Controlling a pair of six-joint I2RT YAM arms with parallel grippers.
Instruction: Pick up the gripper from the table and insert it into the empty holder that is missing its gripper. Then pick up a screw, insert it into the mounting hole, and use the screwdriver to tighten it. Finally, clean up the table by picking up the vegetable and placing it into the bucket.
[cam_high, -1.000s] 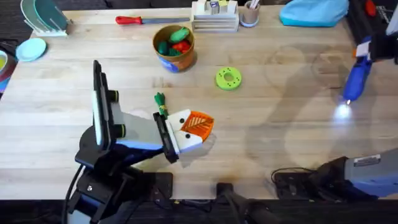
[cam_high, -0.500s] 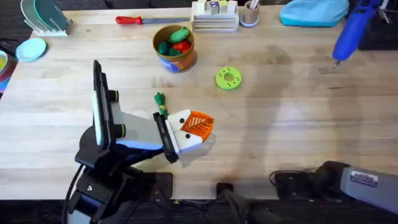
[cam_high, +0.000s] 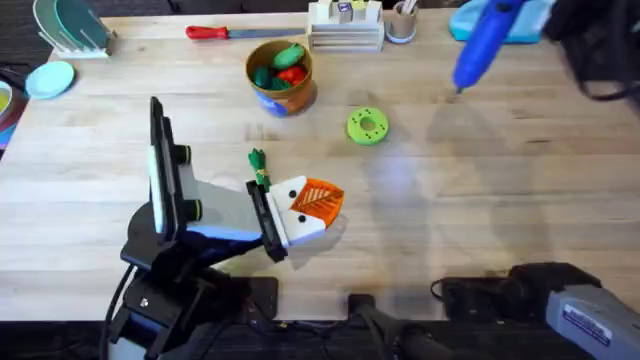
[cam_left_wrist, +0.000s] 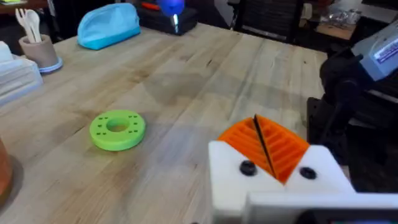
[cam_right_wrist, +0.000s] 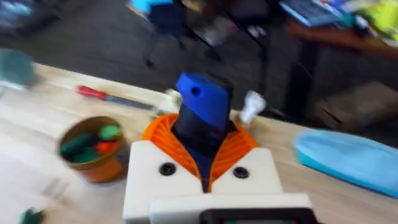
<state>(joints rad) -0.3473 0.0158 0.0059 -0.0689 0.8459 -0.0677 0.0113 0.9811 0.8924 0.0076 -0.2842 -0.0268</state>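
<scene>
My right gripper (cam_right_wrist: 202, 149) is shut on the blue screwdriver (cam_high: 483, 42), which hangs tip-down over the table's far right. My left gripper (cam_high: 318, 200) rests low at the table's middle, shut, with nothing held. Its two orange ribbed fingers sit side by side in their white holders (cam_left_wrist: 273, 180). Each holder shows a dark dot at its mounting hole (cam_left_wrist: 247, 168); I cannot tell whether a screw sits there. The small green vegetable (cam_high: 258, 165) lies just beyond my left gripper. The tan bucket (cam_high: 280, 75) with red and green produce stands at the far middle.
A lime-green ring disc (cam_high: 367, 126) lies between bucket and screwdriver. A red-handled tool (cam_high: 225, 32), a white block (cam_high: 345, 25) and a cup (cam_high: 402, 22) line the far edge. A blue pouch (cam_left_wrist: 109, 26) is at the far right, blue dishes (cam_high: 50, 78) far left.
My right gripper has carried the screwdriver from the table's right edge toward the far side and leftward. The left arm, vegetable and disc have not moved.
</scene>
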